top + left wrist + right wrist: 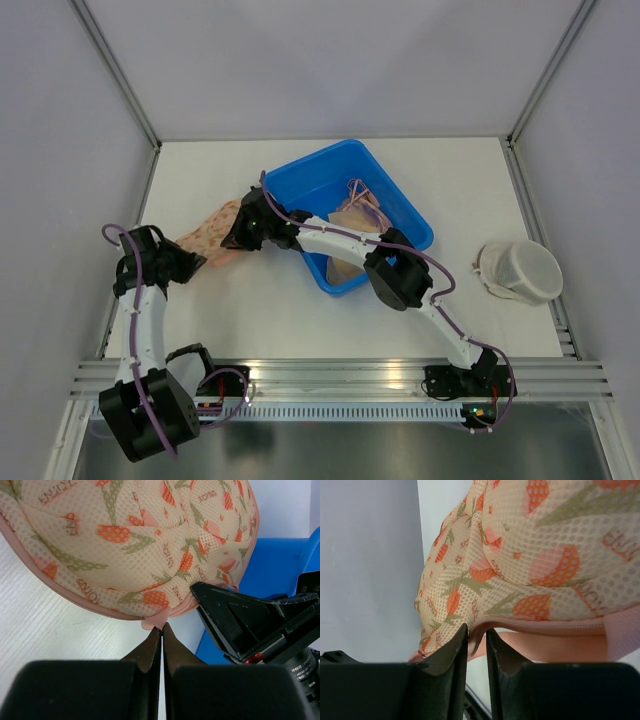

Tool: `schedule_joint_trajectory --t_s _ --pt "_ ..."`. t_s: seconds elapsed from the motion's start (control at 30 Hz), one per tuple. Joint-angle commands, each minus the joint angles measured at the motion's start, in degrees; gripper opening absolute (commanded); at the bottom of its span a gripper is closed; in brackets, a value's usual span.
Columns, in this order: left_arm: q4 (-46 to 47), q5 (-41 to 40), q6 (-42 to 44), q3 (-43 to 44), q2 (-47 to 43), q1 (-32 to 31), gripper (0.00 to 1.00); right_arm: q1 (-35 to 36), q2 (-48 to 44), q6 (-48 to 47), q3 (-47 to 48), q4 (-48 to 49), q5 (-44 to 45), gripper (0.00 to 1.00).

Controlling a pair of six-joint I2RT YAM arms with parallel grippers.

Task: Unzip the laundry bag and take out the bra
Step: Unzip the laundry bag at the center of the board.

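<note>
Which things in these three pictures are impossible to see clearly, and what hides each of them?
- Zip slider: in the top view the right pincer covers that edge of the laundry bag. The right wrist view shows only the seam, so how far the zip is open is unknown.
- Bra: in every view the printed mesh hides the inside.
- Pink cloth in the blue bin: in the top view the right arm crosses it.
- Bag outline: cut off by the picture edges in both wrist views.
</note>
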Motion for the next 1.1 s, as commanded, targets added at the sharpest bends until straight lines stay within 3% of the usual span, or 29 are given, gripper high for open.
schedule_joint_trajectory --t_s 0.0,0.1,0.63,1.07 --pt "-0.27 1.81 -2.33 3.35 0.63 0.14 0.02 0.39 -3.99 -5.73 1.1 0.56 -2.51 0.27" --pt "-0.35 2.08 -2.86 3.79 1.68 0.14 0.02 0.74 -4.96 -11.97 0.57 2.23 -4.88 0.38" --pt "-1.14 5.07 -5.14 5.55 4.41 1.55 0.02 3.9 -8.92 -35.78 -8.04 14.98 -11.04 0.43" --pt "-1.32 6.74 -5.41 6.6 5.29 2.26 0.02 5.05 -9.8 -44.66 -14.55 22.01 -9.39 0.58"
